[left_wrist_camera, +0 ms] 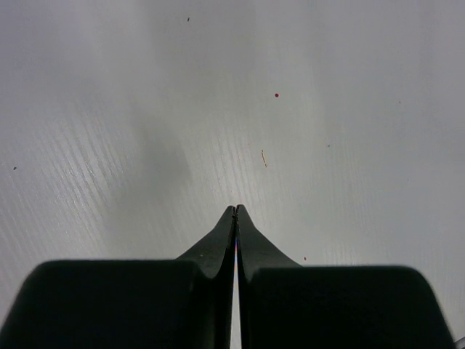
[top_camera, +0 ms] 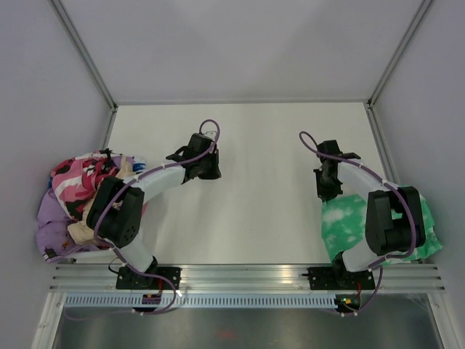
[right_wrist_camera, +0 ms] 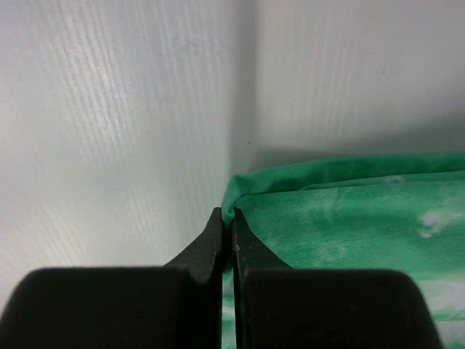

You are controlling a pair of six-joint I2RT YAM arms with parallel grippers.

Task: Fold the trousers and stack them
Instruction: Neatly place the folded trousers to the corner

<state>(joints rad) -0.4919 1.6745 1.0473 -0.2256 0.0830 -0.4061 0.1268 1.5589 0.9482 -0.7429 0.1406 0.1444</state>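
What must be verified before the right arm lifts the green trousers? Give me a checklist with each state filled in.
1. The right pincer is shut on a corner of the trousers: ok.
2. The grip takes one layer only: cannot tell.
3. The left pincer is shut and empty over the bare table: ok.
4. The trousers lie spread flat: not ok, bunched at the near right corner, partly hidden by the right arm.
5. The pile of other clothes lies apart from the trousers: ok.

No text, label, brand or number legible in any of my views. My left gripper (left_wrist_camera: 235, 212) and right gripper (right_wrist_camera: 227, 215): plain black. On trousers (right_wrist_camera: 349, 218): green-white mottling only. On table (top_camera: 261, 145): only specks.
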